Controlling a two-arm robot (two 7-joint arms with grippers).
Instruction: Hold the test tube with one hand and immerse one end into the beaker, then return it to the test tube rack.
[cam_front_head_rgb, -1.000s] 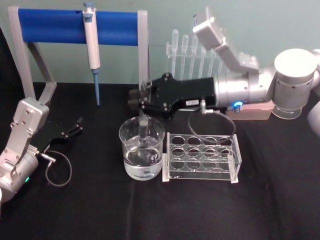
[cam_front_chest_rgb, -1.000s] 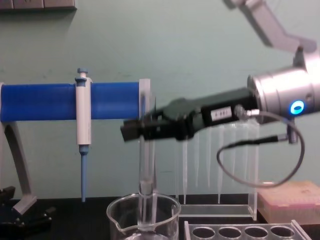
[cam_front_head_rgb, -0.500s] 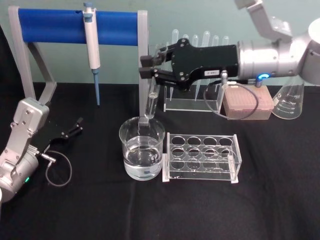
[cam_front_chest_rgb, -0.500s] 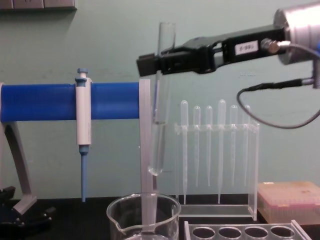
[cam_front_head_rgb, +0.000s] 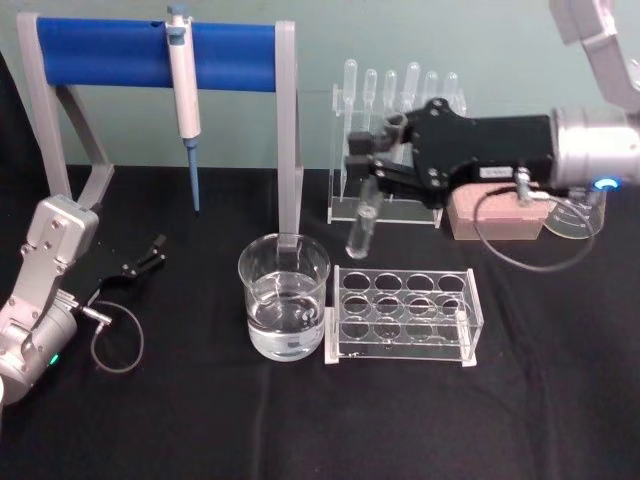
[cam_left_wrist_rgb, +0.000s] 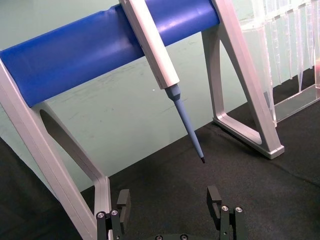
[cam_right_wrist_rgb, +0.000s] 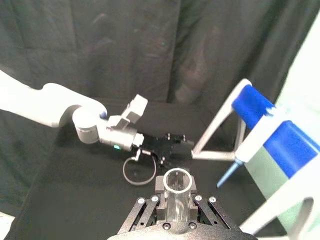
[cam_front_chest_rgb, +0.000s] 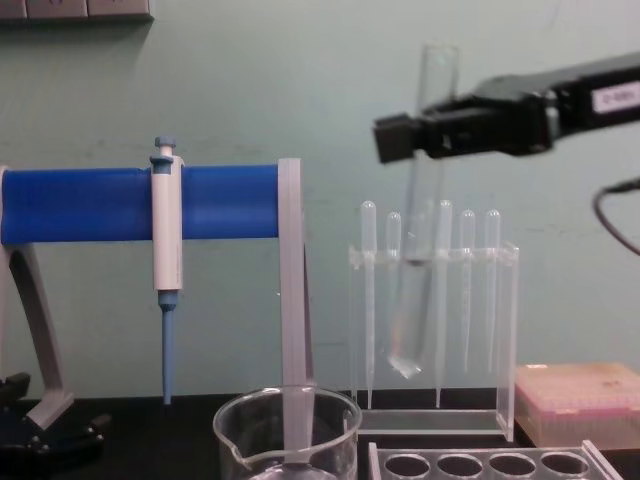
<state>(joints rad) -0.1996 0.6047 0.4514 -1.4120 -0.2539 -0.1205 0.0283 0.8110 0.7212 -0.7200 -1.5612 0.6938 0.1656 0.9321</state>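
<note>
One white label (unreadable) marks the right claw (cam_front_head_rgb: 368, 165) clamping the test tube (cam_front_head_rgb: 362, 226) above the rack (cam_front_head_rgb: 403, 317).

black cloth-covered table (cam_front_head_rgb: 200, 420) has a wide clear glass beaker (cam_front_head_rgb: 284, 298), clear plastic tube rack (cam_front_head_rgb: 404, 316), blue-barred grey stand (cam_front_head_rgb: 157, 52), pipette rack (cam_front_head_rgb: 390, 205), pinkish tip box (cam_front_head_rgb: 497, 210).

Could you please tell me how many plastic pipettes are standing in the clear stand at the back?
6. The pipettes hang in one row in the clear stand behind the right gripper, which hides their lower parts.
</note>
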